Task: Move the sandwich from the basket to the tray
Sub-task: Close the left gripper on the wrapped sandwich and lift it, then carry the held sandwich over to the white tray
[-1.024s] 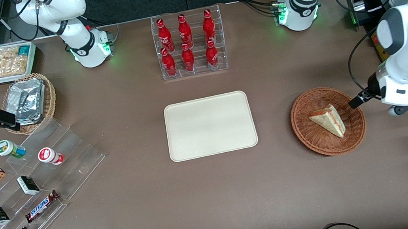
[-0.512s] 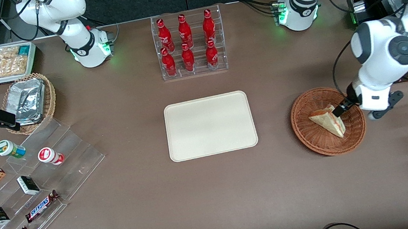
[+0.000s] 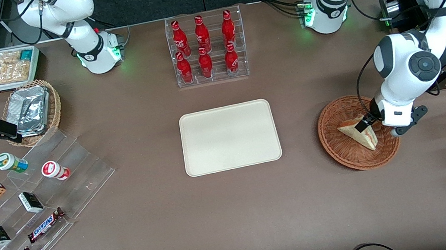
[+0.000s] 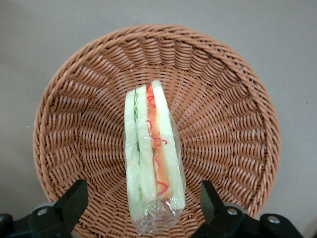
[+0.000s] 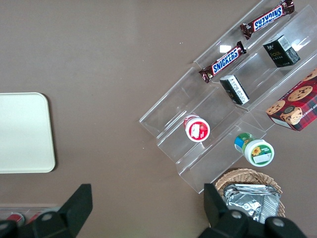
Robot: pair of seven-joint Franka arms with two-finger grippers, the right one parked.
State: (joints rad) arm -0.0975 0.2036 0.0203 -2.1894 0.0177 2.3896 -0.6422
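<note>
- The sandwich (image 4: 154, 158) is held in the basket (image 4: 223, 99), standing on edge with its red and pale filling layers turned upward; the basket sits toward the working arm's end of the table.
- The tray (image 3: 230, 137) is seen bare at mid-table, well apart from the basket.
- The left gripper (image 4: 143, 206) is positioned directly above the basket, pointed downward.
- Its fingers (image 4: 74, 198) are spread wide, one on each side of the sandwich; no contact is visible and nothing is grasped.
</note>
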